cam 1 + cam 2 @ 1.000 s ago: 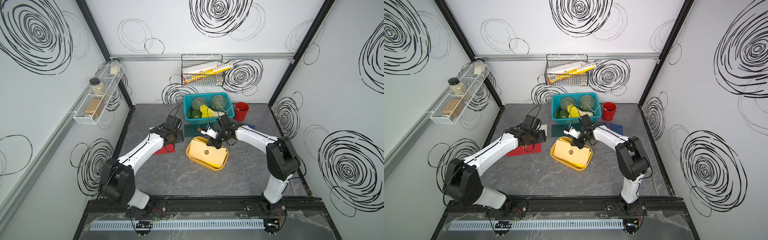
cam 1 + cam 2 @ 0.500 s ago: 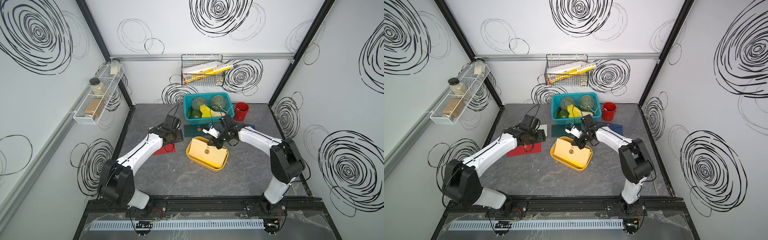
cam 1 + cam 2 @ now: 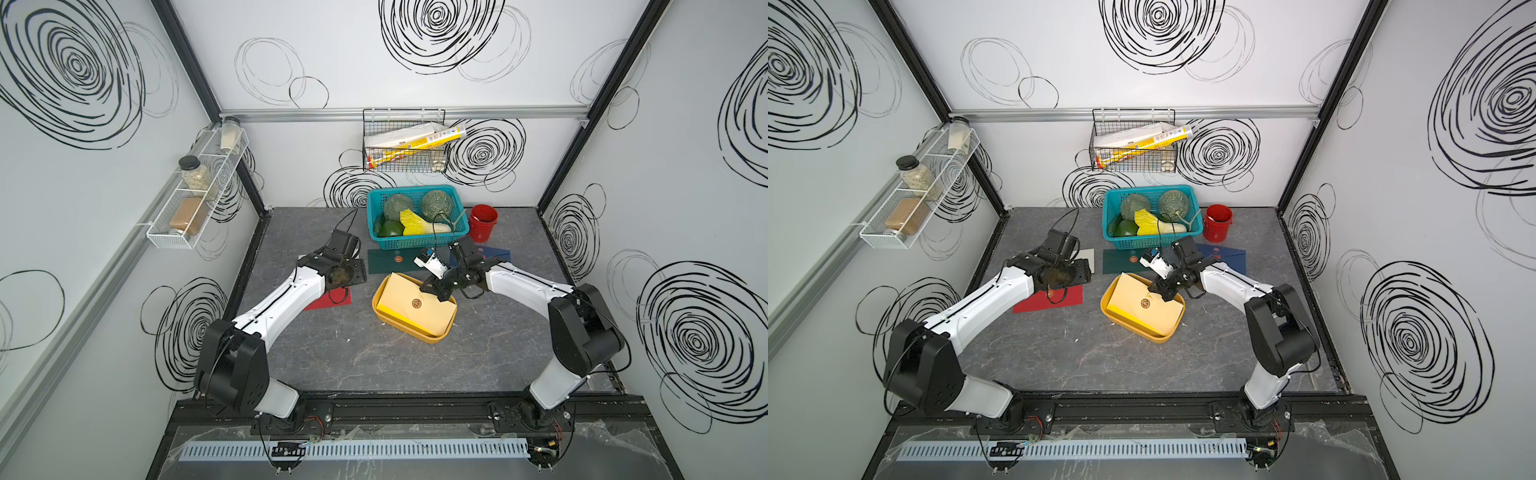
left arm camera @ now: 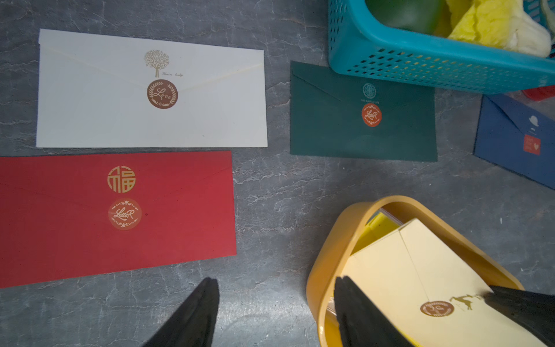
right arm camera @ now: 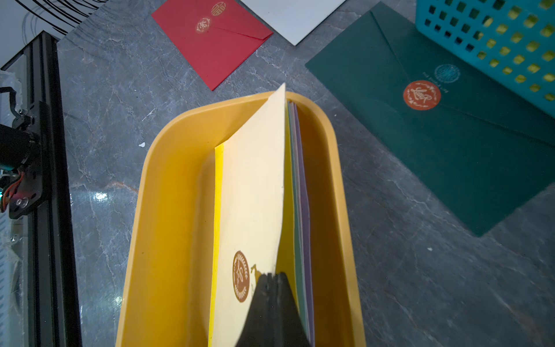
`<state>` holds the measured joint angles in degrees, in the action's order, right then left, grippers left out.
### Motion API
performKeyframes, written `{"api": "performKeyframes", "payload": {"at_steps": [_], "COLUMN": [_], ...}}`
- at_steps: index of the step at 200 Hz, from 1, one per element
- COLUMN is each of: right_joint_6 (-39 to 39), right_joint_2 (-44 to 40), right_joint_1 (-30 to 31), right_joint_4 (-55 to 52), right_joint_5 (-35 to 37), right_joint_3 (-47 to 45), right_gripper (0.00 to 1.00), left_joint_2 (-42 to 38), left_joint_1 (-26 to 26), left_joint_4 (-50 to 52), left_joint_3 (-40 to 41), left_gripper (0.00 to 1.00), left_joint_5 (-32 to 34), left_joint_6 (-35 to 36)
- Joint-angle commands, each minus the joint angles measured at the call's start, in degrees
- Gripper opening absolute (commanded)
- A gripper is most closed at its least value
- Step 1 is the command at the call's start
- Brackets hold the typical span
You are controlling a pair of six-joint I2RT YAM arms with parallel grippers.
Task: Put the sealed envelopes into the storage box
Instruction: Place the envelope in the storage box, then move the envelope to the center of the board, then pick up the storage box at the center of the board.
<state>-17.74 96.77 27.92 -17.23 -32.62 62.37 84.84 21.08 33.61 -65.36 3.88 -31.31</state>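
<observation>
Beige paper envelope: shifted slightly, tilted in orange-yellow plastic tub; right gripper still pinching 1 o'clock edge, unreleased; left gripper spread, empty.

Bright, even, diffuse light, seemingly from overhead; shadows soft. Glare patch on tabletop in right wrist view. Top views bow at edges. Close-up, right gripper fingers blurred.
</observation>
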Motion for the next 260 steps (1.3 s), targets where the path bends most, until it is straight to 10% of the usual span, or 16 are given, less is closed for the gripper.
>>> {"api": "performKeyframes", "payload": {"at_steps": [1,66,111,140,260], "right_joint_6": [0.4,1.3,19.1,25.3,38.9], "right_joint_2": [-1.2,-5.7,-11.9,-15.9,-16.1], "right_joint_1": [-0.1,-1.3,-7.3,-8.7,-17.7], "right_joint_4": [1.3,0.1,5.0,4.6,1.5], "right_joint_5": [0.0,4.5,23.1,28.8,45.9], "right_joint_3": [-0.8,2.5,1.3,-2.5,-5.2], "right_gripper": [0.11,0.41,0.59,1.00,1.00], "left_joint_2": [-1.3,0.2,7.4,11.7,15.8], "left_joint_1": [-0.4,2.3,8.5,9.8,10.0], "left_joint_4": [-0.2,-0.2,2.9,4.0,-5.1], "left_joint_3": [-1.0,-2.0,-5.5,-6.5,-1.1], "left_gripper": [0.68,0.68,0.63,0.59,0.22], "left_joint_5": [-0.3,-1.1,0.3,3.1,-2.8], "left_joint_6": [0.1,2.2,8.0,9.8,6.0]}}
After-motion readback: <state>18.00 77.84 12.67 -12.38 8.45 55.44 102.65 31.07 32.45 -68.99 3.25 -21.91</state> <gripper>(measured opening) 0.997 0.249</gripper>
